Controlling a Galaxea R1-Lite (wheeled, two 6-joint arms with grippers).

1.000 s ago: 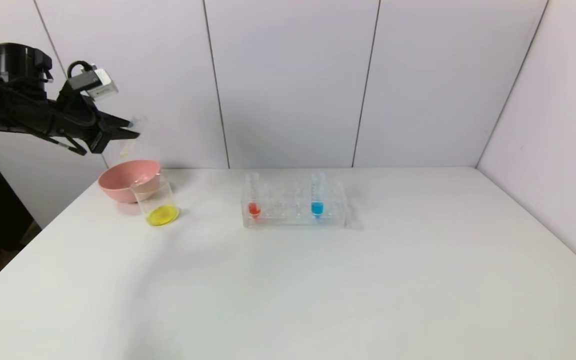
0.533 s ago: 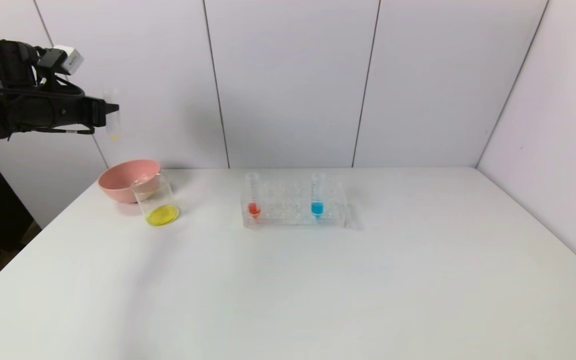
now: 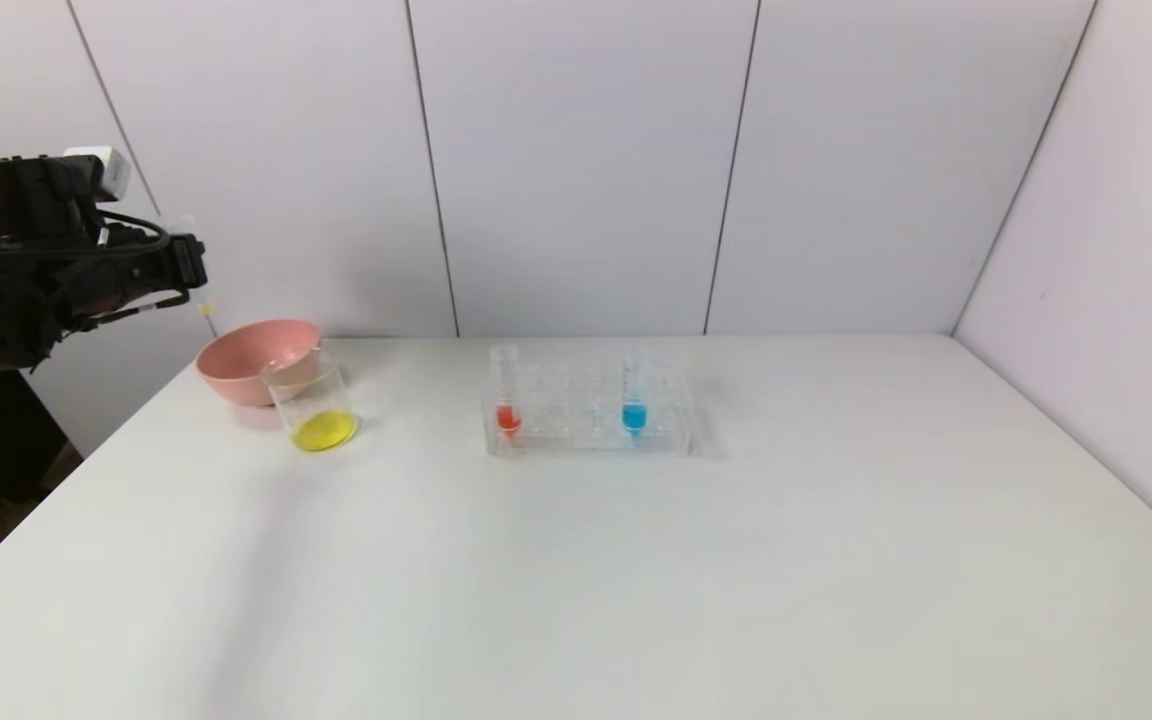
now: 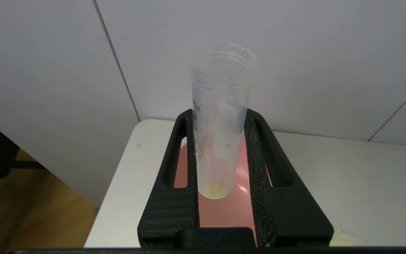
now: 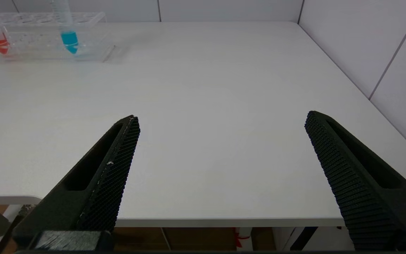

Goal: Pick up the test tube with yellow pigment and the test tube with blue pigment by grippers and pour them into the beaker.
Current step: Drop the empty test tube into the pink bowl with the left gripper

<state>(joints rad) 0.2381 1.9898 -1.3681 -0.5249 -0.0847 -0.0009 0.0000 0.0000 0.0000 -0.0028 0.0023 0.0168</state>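
Left wrist view: the left gripper (image 4: 220,155) pinches the test tube with yellow pigment (image 4: 219,123) between its two black fingers (image 4: 174,165), the tube upright, mouth up, with only a yellow trace left in its rounded tip; straight below the tip lies the pink bowl (image 4: 224,208); so the tube's long axis points down into the bowl, and a release there looks the likely next move. In the head view the beaker (image 3: 314,402) stands just beside the bowl, yellow liquid at its bottom; the test tube with blue pigment (image 3: 634,395) stands upright in the clear rack (image 3: 586,425), at the rack's right end and well apart from the beaker; the right gripper (image 5: 220,169), fingers spread wide and empty, waits near the table's near edge, and is likely the nearer arm for it.
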